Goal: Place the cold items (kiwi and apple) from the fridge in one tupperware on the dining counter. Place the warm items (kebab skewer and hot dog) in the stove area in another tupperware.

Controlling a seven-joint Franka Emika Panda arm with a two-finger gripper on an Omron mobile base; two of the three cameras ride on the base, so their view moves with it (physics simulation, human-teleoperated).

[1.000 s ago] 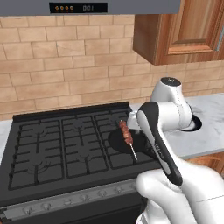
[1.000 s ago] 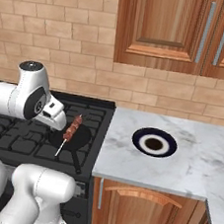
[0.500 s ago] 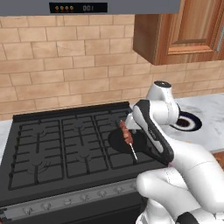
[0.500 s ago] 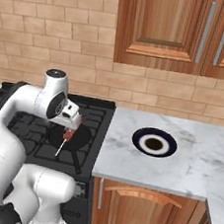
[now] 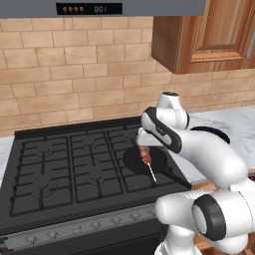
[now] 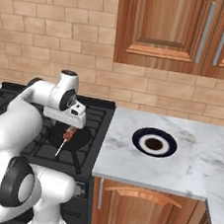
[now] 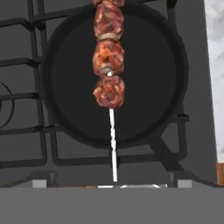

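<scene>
**Skewer in the pan, fingers spread above it**

A black stove with ridged cast-iron grates (image 5: 60, 164) fills the left. On its right front burner sits a round, matte black frying pan (image 7: 65, 78), and in it lies the kebab skewer of knobbly browned meat chunks on a thin pale stick (image 7: 109, 74). The white arm's two-finger gripper (image 6: 71, 124) hovers just above it, fingers spread wide, holding nothing. Right lies a glossy marble counter (image 6: 187, 163) bearing a round dark-rimmed plate (image 6: 154, 142).

1. In the hand view, we see the kebab skewer (image 7: 109, 65) cut off by the top edge.
2. Our arm hides part of the pan (image 5: 130, 160) in the left base view.
3. The hood display (image 5: 88, 8) is small but readable.
</scene>
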